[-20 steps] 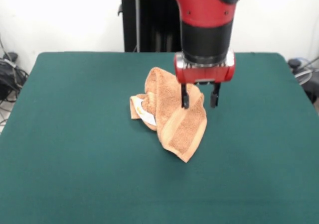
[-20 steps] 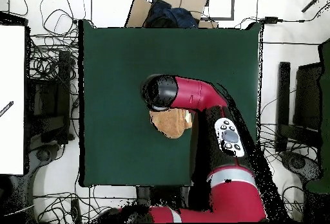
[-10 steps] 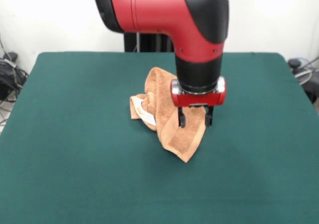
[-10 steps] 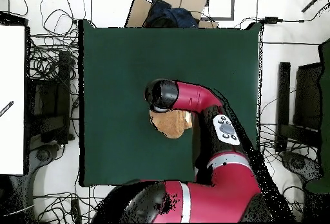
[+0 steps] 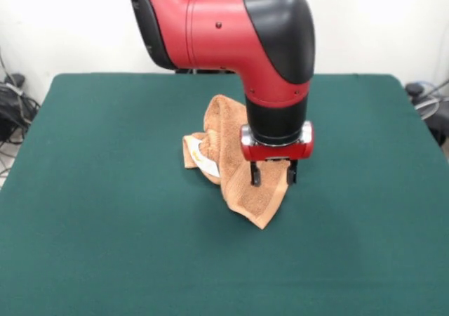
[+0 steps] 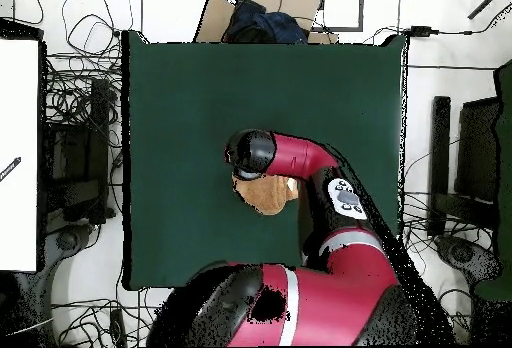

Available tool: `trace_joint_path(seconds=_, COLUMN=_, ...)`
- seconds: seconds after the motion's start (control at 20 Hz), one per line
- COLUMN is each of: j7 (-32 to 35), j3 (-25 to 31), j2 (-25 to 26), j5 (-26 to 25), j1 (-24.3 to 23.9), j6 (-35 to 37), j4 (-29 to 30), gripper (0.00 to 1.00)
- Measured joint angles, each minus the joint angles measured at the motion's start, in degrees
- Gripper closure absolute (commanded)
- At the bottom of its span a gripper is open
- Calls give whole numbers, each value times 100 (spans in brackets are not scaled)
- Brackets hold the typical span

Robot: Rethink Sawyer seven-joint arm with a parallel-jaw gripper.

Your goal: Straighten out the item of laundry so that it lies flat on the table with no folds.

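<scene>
The end effector (image 5: 272, 176) is held open, with its two black fingers (image 5: 255, 174) pointing straight down. One finger is seen in front of the towel (image 5: 242, 158), the other at its right edge. Nothing is gripped yet, it seems. From above, the end effector is hidden by the arm (image 6: 300, 154).

The towel is bunched up near the middle of the tabletop (image 5: 105, 225). A thick fold is stood up at the back, a banded corner is pointed to the front, and a white label (image 5: 205, 163) is tucked at the left.

For a good grab, only one layer near the banded edge should be pinched, not the whole bunch. The fingers should be closed low on the cloth. Then the edge should be pulled slowly outward so the folds can be opened.
</scene>
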Motion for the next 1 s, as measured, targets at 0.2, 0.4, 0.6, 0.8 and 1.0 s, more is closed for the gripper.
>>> trace_joint_path(seconds=0.2, j7=0, j3=-90, j2=-1, j5=0, j1=160, j6=1, j4=-63, gripper=0)
trace_joint_path(seconds=0.4, j7=0, j3=-105, j2=30, j5=0, j1=332, j6=1, j4=-197, gripper=0)
trace_joint_path(seconds=0.6, j7=0, j3=-107, j2=104, j5=0, j1=450, j6=1, j4=-372, gripper=0)
trace_joint_path(seconds=0.8, j7=0, j3=-107, j2=179, j5=0, j1=497, j6=1, j4=-490, gripper=0)
trace_joint_path(seconds=1.0, j7=0, j3=-107, j2=288, j5=0, j1=475, j6=1, j4=-602, gripper=0)
